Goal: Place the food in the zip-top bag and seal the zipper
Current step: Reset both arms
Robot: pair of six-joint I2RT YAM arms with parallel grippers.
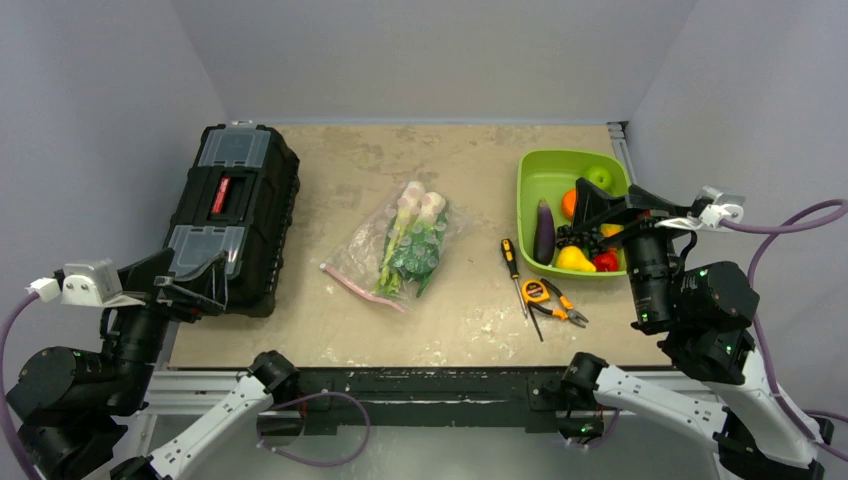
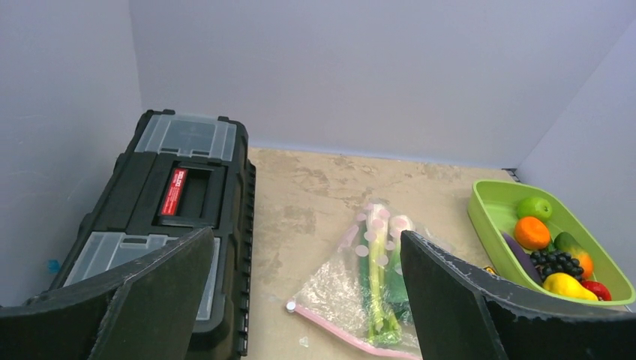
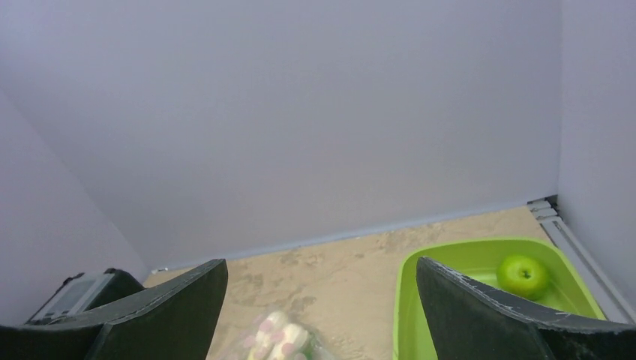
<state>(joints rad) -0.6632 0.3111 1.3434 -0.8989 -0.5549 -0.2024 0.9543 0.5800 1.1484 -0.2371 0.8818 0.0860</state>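
Observation:
The clear zip-top bag (image 1: pixel 400 245) lies flat mid-table with the food (image 1: pixel 413 243), two leafy greens with pale stalk bases, inside it. Its pink zipper (image 1: pixel 362 287) runs along the near edge, a white slider at the strip's left end. The left wrist view shows the bag (image 2: pixel 349 289), the greens (image 2: pixel 379 277) and the zipper (image 2: pixel 352 334). My left gripper (image 1: pixel 195 285) hangs open beside the toolbox, nothing between its fingers. My right gripper (image 1: pixel 610 210) stands open above the green bin, holding nothing; its view catches only the stalk ends (image 3: pixel 279 339).
A black toolbox (image 1: pixel 232 215) lies at the left. A lime-green bin (image 1: pixel 540 170) at the right holds an eggplant, an apple and other fruits. A screwdriver (image 1: pixel 513 272), tape measure (image 1: pixel 537 292) and pliers (image 1: pixel 560 308) lie between the bag and the bin.

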